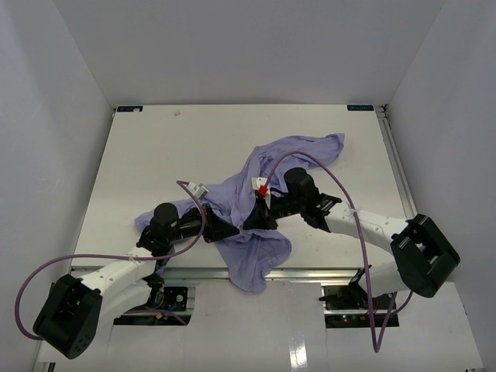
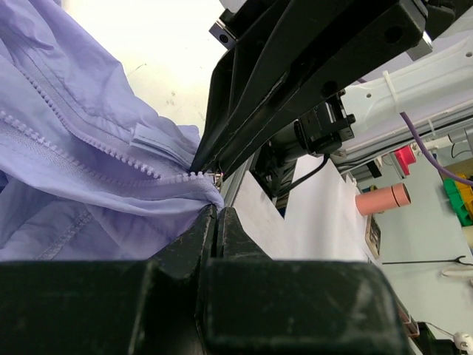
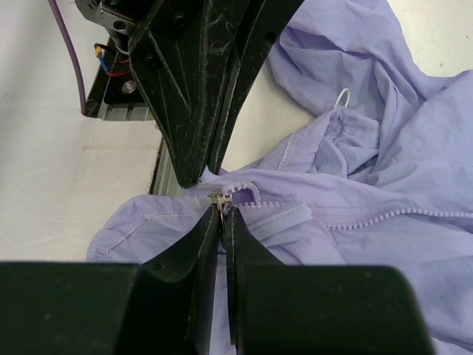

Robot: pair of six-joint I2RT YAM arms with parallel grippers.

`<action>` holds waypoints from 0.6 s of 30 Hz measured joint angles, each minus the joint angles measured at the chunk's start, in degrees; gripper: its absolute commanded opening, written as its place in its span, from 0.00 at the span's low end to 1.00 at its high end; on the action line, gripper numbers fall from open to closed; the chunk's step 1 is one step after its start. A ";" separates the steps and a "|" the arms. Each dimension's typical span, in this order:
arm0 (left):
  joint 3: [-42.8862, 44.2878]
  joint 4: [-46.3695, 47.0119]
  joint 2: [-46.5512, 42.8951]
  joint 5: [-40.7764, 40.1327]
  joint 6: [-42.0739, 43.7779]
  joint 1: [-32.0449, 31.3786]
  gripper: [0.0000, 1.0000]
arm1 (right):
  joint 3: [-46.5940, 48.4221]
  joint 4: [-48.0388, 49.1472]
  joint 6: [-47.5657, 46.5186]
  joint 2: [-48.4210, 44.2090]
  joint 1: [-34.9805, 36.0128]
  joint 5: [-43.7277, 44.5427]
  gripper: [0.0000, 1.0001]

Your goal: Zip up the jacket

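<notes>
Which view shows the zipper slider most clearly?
Right wrist: the zipper slider sits centred and sharp where the jacket's rows of teeth meet. Left wrist shows it smaller, at the fabric's edge. Top external is too distant to resolve it.

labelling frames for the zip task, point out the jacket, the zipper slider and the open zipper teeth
jacket [image 1: 252, 260], top view, on its near, lower fold.
zipper slider [image 3: 219, 197], right wrist view, on its small metal body.
zipper teeth [image 3: 384, 217], right wrist view, on the unjoined row running right of the slider.
</notes>
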 measured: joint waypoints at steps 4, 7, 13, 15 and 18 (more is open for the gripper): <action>0.16 -0.63 -0.67 -1.24 0.05 0.00 0.18 | -0.05 -0.80 0.57 -1.55 0.12 2.27 0.08; 0.59 -1.64 -1.67 -2.55 0.09 -0.02 0.37 | -0.64 0.06 2.14 -2.72 0.18 3.44 0.08; 0.73 -2.86 -2.18 -3.31 0.52 -0.02 0.50 | -1.65 4.32 7.89 -3.52 0.19 5.31 0.08; 0.99 -2.91 -1.96 -3.33 0.70 -0.02 0.51 | -1.65 6.12 10.10 -3.08 0.19 5.72 0.08; 1.74 -2.70 -0.57 -3.29 0.95 -0.02 0.48 | -1.65 8.09 12.58 -2.06 0.19 6.08 0.08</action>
